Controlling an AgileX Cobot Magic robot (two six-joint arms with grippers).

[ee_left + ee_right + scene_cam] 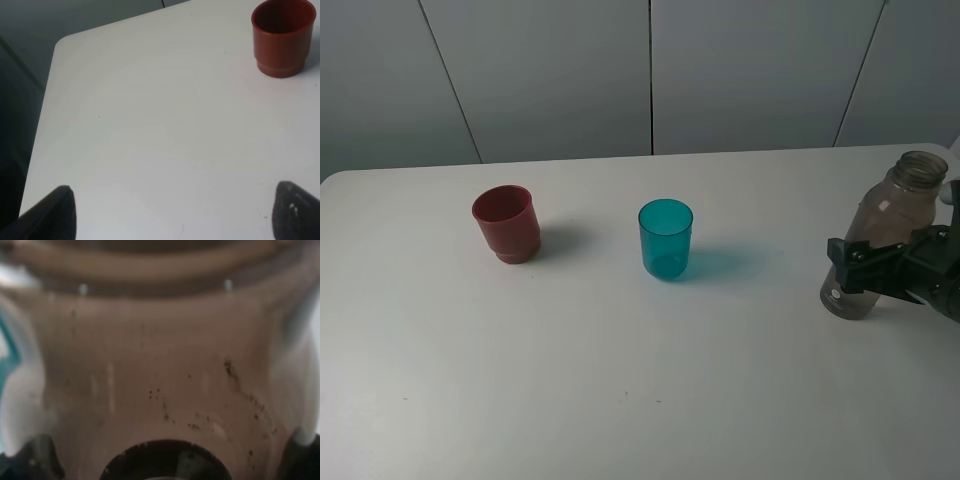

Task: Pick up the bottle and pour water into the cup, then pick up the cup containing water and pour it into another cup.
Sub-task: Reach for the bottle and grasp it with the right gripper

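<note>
The left gripper (pixel 175 212) is held above the left end of the bench (pixel 620 390). Its jaws are spread wide apart and nothing is gripped between them. The dark red cup (pixel 507 223) is set upright, mouth up, on the left half of the bench. The teal cup (pixel 666 238) is set upright near the middle of the bench, to the right of the dark red cup and well apart from it. The bottle (pixel 895 215) is stood uncapped near the right edge of the bench, well apart from the teal cup. A small white round mark is seen near its base. The right gripper (pixel 865 262) is positioned at the bottle's lower body, with its jaws fully open, one on either side. In the right wrist view, the frame is filled by the bottle's translucent wall.
</note>
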